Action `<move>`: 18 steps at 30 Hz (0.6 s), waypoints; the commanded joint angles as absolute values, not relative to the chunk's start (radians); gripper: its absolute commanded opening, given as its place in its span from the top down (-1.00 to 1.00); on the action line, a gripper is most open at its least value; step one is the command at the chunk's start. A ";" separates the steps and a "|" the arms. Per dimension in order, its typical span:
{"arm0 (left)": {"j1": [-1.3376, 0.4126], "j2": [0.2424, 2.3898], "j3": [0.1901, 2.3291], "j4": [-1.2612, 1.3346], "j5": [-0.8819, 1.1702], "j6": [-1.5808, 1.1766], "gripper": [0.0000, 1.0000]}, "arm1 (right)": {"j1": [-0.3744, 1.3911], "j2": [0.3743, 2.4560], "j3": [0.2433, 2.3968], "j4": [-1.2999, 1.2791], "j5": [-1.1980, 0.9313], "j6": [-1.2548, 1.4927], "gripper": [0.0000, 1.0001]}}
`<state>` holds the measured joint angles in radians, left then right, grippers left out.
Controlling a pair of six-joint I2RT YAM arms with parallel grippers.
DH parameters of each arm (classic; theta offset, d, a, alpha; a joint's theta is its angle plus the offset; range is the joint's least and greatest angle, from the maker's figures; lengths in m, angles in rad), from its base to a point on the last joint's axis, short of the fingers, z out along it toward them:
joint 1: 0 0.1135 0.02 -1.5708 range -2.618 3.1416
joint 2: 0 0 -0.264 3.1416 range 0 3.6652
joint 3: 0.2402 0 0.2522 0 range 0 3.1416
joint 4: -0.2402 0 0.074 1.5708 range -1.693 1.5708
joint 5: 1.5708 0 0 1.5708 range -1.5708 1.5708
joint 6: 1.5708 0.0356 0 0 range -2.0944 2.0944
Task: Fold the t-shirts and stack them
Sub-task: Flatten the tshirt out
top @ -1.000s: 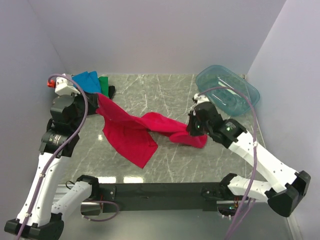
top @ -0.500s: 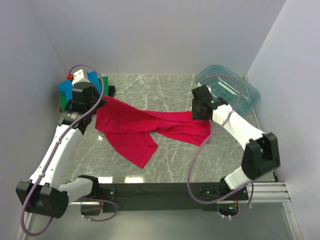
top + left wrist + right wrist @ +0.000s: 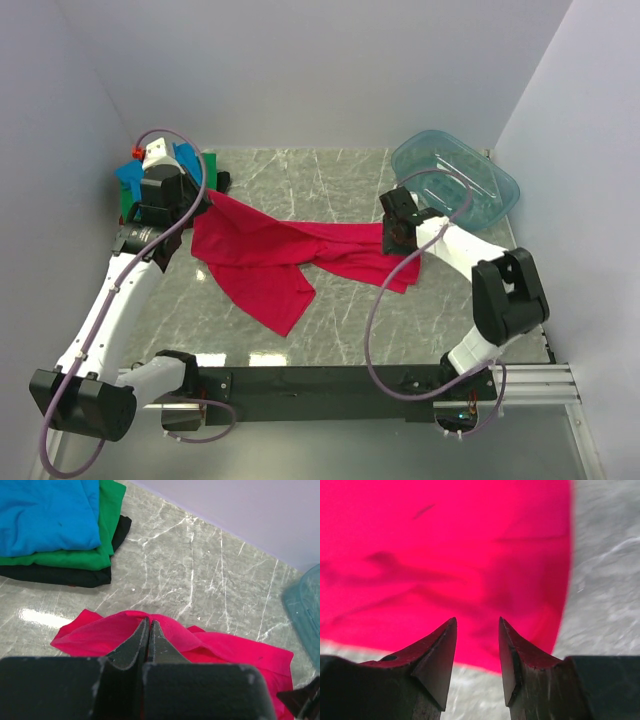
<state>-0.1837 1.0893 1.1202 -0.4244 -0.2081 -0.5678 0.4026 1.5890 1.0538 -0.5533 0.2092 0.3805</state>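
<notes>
A bright red-pink t-shirt [image 3: 270, 255] lies stretched across the middle of the marble table [image 3: 330, 185], partly rumpled, with one flap folded toward the front. My left gripper [image 3: 203, 200] is shut on its back left corner [image 3: 165, 625] and holds that corner slightly raised. My right gripper [image 3: 392, 238] hovers open just over the shirt's right end [image 3: 445, 545], and nothing sits between its fingers. At the back left sits a folded stack: a blue t-shirt [image 3: 50, 515] on top, a green one [image 3: 107, 510] under it and a black one [image 3: 60, 575] at the bottom.
A clear teal plastic tub [image 3: 460, 185] stands at the back right, close behind my right arm. Walls close the table in on the left, back and right. The arm bases and a black rail [image 3: 320, 380] run along the near edge.
My right gripper has opened and let go of the shirt's right end, which now rests on the table. My left arm lowered its corner a little, staying at the back left.
</notes>
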 commanded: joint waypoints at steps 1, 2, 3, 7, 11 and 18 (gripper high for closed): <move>-0.179 1.066 1.121 -0.388 -0.195 -0.549 0.99 | 0.336 1.635 1.103 -0.483 0.265 0.393 0.07; -0.181 1.068 1.124 -0.390 -0.193 -0.549 0.99 | 0.324 1.647 1.120 -0.480 0.273 0.391 0.07; -0.179 1.071 1.126 -0.391 -0.192 -0.548 0.99 | 0.298 1.675 1.130 -0.479 0.268 0.387 0.07; -0.179 1.072 1.126 -0.388 -0.184 -0.548 0.99 | 0.253 1.736 1.172 -0.474 0.264 0.374 0.07; -0.179 1.075 1.127 -0.390 -0.184 -0.546 0.99 | 0.219 1.790 1.213 -0.463 0.255 0.370 0.07; -0.179 1.080 1.124 -0.387 -0.175 -0.543 0.99 | 0.170 1.861 1.249 -0.449 0.255 0.365 0.07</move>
<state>-0.1837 1.0893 1.1202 -0.4267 -0.1947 -0.5610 0.1967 1.8462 1.2064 -0.4797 0.2413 0.3721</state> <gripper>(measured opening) 0.013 0.464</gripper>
